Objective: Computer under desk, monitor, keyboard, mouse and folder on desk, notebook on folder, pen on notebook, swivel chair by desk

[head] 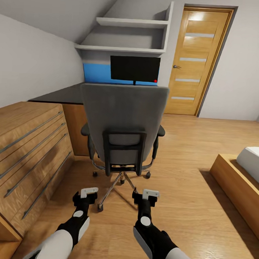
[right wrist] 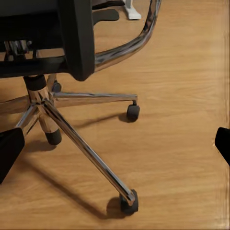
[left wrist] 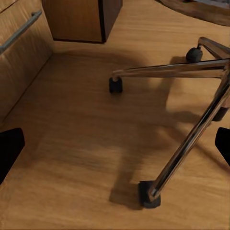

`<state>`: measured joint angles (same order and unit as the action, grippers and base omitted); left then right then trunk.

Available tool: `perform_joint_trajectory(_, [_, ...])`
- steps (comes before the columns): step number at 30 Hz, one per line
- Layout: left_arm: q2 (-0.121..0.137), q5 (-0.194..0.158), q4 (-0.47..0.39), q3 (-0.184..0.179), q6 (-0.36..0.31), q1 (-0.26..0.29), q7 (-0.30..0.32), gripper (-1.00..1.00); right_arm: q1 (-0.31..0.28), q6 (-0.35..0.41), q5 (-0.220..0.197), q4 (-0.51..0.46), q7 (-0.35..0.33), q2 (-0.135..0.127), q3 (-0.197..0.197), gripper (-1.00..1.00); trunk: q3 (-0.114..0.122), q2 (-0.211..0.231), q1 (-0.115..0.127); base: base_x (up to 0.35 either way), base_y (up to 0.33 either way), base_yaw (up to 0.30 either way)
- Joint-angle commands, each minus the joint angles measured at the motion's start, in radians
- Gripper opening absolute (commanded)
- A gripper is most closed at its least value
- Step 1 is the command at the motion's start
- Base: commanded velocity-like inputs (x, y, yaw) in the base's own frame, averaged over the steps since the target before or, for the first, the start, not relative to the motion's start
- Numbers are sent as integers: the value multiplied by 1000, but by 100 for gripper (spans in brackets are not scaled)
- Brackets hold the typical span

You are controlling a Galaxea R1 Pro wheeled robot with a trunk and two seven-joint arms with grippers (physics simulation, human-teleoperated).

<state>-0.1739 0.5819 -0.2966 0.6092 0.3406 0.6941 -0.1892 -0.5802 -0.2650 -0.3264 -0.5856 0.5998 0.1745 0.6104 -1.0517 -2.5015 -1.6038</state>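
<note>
Grey upholstery of the swivel chair (head: 122,121) is seen straight ahead, its back turned to both grippers, before the desk (head: 66,94). The left gripper (head: 85,196) and right gripper (head: 145,197) are held released, equally near.

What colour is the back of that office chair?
Grey upholstery on the swivel chair, with a black frame piece low on its back; clearest in the head view.

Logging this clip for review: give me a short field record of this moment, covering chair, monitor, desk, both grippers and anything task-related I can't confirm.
swivel chair: back toward the camera, in front of the desk
monitor: upright on desk, screen dark
left gripper: open, low over the floor by a chair castor
right gripper: open, behind the chair base
wooden chest: along robot's left
unconfirmed: chair back hides the seat
</note>
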Motion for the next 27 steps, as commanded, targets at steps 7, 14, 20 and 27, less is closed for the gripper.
perform_joint_trajectory(7, [-1,13,-95,-12,-57,1,0,100,-1,55,60,-65,64,0,7,100,-1,0,0,0,0,0])
perform_joint_trajectory(14, [-1,5,-153,-86,-116,1,58,100,-1,79,101,-85,70,0,5,100,-1,0,0,0,0,0])
perform_joint_trajectory(20, [-1,0,-158,-98,-122,1,110,100,-1,34,104,-80,69,0,0,100,-1,0,0,4,0,0])
perform_joint_trajectory(27, [-1,0,-132,-100,-120,1,134,100,3,-61,105,-76,74,0,0,100,-1,0,0,205,-1,0])
